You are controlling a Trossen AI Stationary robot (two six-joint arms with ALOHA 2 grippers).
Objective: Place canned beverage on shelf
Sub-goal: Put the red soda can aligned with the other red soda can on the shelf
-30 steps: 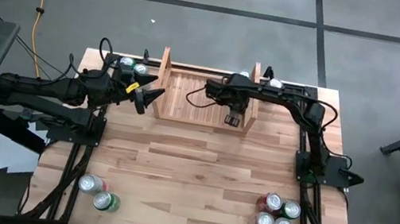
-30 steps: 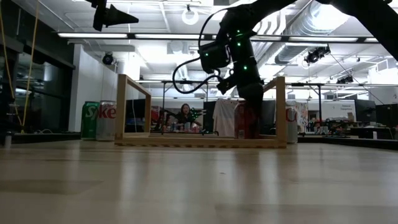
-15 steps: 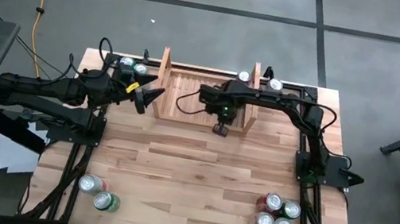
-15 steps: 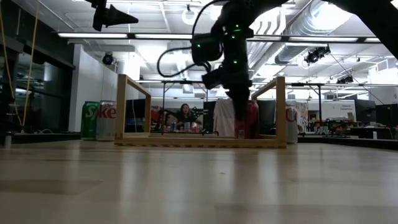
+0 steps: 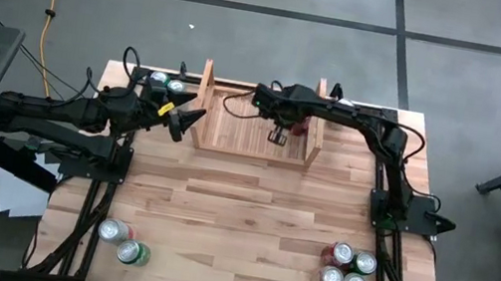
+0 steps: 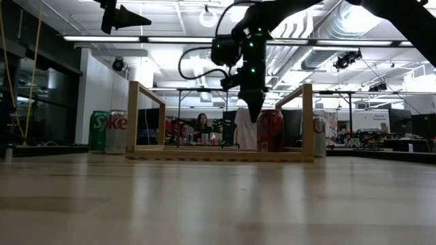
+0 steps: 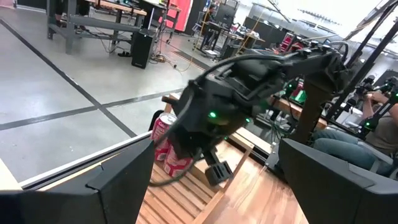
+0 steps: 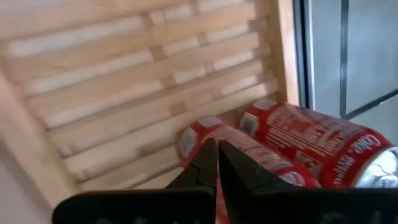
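Canned beverage (image 6: 270, 131): red, upright on shelf (image 5: 234, 118) by its right side board | right gripper (image 5: 278, 136): pressed together, empty, above slats | left gripper (image 5: 191, 119): spread, waiting left of shelf | placement appears done; retreat remains.

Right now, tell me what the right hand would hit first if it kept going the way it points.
Probably the red can standing on the shelf: the shut right hand points at it, seemingly close, though depth is unclear.
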